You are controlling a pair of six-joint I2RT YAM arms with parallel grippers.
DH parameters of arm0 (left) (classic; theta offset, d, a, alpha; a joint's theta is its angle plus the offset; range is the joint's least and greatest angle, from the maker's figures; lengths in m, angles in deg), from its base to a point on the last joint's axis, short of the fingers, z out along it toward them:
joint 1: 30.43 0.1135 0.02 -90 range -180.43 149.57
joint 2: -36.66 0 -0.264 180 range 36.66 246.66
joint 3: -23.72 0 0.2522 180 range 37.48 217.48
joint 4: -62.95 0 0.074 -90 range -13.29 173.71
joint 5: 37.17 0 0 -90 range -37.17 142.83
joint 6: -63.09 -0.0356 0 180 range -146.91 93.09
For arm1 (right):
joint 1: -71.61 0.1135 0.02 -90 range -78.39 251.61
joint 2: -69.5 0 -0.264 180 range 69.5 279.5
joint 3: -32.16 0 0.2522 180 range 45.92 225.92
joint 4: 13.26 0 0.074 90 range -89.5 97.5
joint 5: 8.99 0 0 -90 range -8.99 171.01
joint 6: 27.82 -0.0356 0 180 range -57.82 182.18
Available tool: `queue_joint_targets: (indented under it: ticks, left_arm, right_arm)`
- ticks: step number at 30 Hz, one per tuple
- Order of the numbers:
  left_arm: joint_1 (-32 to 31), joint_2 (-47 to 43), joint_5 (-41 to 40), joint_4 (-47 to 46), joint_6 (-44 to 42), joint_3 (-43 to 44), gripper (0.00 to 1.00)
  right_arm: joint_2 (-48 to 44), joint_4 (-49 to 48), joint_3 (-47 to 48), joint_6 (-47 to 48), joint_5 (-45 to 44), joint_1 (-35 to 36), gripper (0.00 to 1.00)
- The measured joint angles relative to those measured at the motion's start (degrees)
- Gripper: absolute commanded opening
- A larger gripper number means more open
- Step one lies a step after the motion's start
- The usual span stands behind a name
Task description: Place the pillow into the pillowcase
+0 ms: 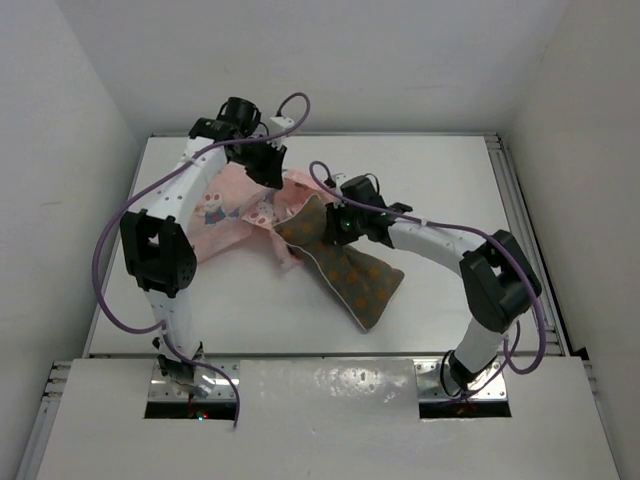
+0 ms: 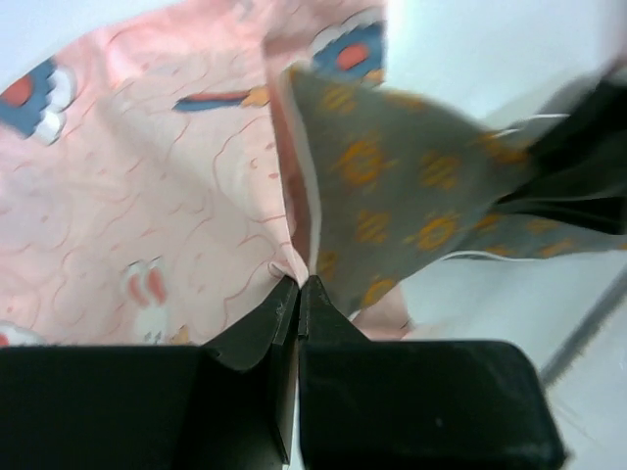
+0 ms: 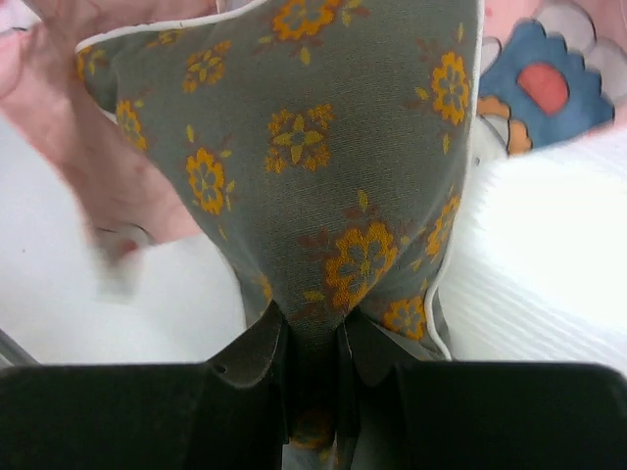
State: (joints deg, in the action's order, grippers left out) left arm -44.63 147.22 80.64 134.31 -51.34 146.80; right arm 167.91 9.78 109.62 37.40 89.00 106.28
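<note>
Pillow (image 1: 350, 275) lies slantwise at mid-surface (image 1: 450, 180), its upper corner at the pillowcase (image 1: 225, 215) opening, with the greater part still outside. Right fingers (image 3: 257, 348) are clamped on the pillow's fabric, which is bunched between them. Left fingers (image 2: 265, 328) are pressed together on the pillowcase hem — pink cloth spreads to the pillow's left.

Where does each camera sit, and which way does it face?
Top external: above and behind the bases, looking down on the table; left arm and right arm show.
Left wrist: behind the left gripper, looking along its fingers, shut on the pillowcase.
Right wrist: behind the right gripper, looking along its fingers, shut on the pillow.
Shared: both wrist views show pillow and pillowcase.
</note>
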Motion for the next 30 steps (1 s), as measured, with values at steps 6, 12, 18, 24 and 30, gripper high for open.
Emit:
queue_joint_targets:
  ticks: [6,12,18,24,30]
  left_arm:
    - [-2.9,0.1,6.9,6.9,-8.2,0.5,0.0]
    - [-6.0,0.4,7.8,11.7,-15.1,-0.7,0.0]
    - [-5.6,0.0,5.1,7.8,-17.0,-3.6,0.0]
    - [-4.4,-0.7,-0.3,5.2,-15.4,-5.8,0.0]
    - [-4.5,-0.7,-2.7,5.6,-16.3,-5.8,0.0]
  right_arm:
    - [4.9,1.5,5.3,-2.3,-1.2,2.5,0.0]
    - [5.8,0.5,7.4,-6.5,-1.6,-0.9,0.0]
    - [5.6,-1.5,6.3,-8.6,0.3,-1.5,0.0]
    - [-2.6,-7.2,-2.1,-10.2,1.1,-1.4,0.0]
    - [-7.3,-12.5,-2.5,-12.0,0.8,-3.3,0.0]
